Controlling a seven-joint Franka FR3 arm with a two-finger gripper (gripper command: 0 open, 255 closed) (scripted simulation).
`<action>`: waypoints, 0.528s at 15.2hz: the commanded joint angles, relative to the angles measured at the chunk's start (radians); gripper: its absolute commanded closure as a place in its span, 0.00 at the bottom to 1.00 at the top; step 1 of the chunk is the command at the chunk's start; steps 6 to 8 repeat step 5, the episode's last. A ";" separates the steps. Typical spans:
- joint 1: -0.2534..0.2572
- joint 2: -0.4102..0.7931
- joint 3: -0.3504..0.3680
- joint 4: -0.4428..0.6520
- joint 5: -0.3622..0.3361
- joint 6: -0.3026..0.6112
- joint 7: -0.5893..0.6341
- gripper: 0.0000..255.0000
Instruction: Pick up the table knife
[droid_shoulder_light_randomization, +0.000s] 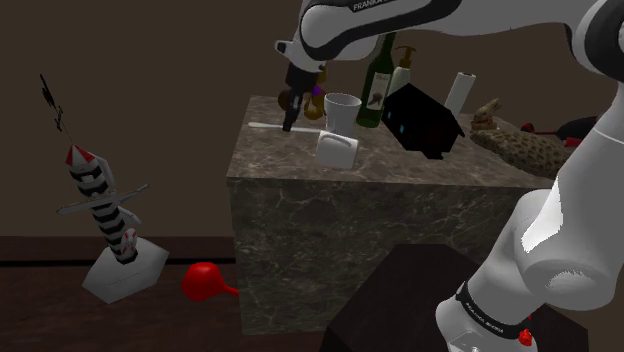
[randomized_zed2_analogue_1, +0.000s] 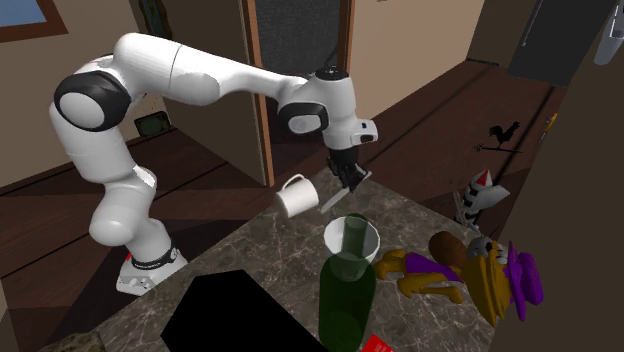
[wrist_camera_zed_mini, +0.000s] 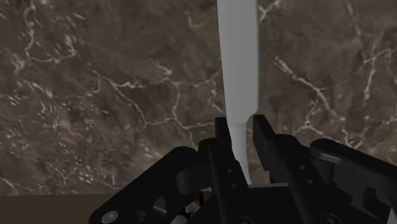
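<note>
**Gripper** (wrist_camera_zed_mini: 240, 130): black, two fingers, pointing down at the counter. The fingers are drawn in close on the thin neck of the table knife, which sits clasped between them. In the shoulder view the gripper (droid_shoulder_light_randomization: 289, 124) stands at the counter's far corner.

**Table knife** (wrist_camera_zed_mini: 238, 63): plain white. From the fingertips its broad part runs straight out ahead of the gripper over the stone. In the shoulder view the table knife (droid_shoulder_light_randomization: 265, 125) shows as a thin white line level with the countertop. Whether it is lifted off the surface cannot be told.

**Counter** (wrist_camera_zed_mini: 95, 95): dark brown marble with pale veins, directly under the gripper.

**Mug** (droid_shoulder_light_randomization: 337, 148): white, tipped on its side. It is near the gripper, on the shoulder view's right.

**Cup** (droid_shoulder_light_randomization: 342, 108): white, upright, just beyond the mug and close by the gripper.

**Plush bird** (randomized_zed2_analogue_1: 480, 275): yellow and purple, lying on the counter near the gripper.

**Green bottle** (droid_shoulder_light_randomization: 377, 85): upright, farther from the gripper than the cup.

**Black box** (droid_shoulder_light_randomization: 425, 122): past the bottle, well apart from the gripper.

**Toy rocket** (droid_shoulder_light_randomization: 100, 200): striped with a red tip, down on the floor and far from the gripper.

**Red object** (droid_shoulder_light_randomization: 205, 282): rounded, on the floor by the counter's base.
</note>
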 joint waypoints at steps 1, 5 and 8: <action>0.000 -0.004 0.000 0.023 -0.002 -0.027 0.003 1.00; 0.000 -0.009 0.000 0.047 -0.004 -0.055 0.006 1.00; 0.000 -0.009 0.000 0.047 -0.004 -0.055 0.006 1.00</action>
